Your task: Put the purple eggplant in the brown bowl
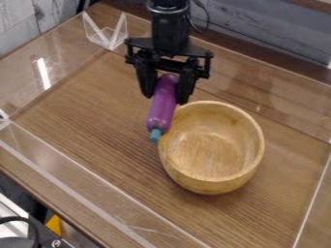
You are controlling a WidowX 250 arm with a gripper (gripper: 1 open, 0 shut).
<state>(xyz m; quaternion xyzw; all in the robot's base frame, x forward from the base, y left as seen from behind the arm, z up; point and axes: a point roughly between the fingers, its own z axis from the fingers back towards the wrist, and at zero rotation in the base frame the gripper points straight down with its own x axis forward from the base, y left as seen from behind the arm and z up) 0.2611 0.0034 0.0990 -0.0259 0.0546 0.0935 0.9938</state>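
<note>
A brown wood-grain counter (91,145) fills most of the view, its planks running on a slant from upper left to lower right, with a soft glare on the far part near the back. Clear, see-through plastic walls (52,68) stand around the working area and catch pale reflections along their edges. Behind it runs a wall of weathered grey boards (278,24), and at the bottom left corner sits some dark equipment with a yellow patch (52,228), too small to tell.
</note>
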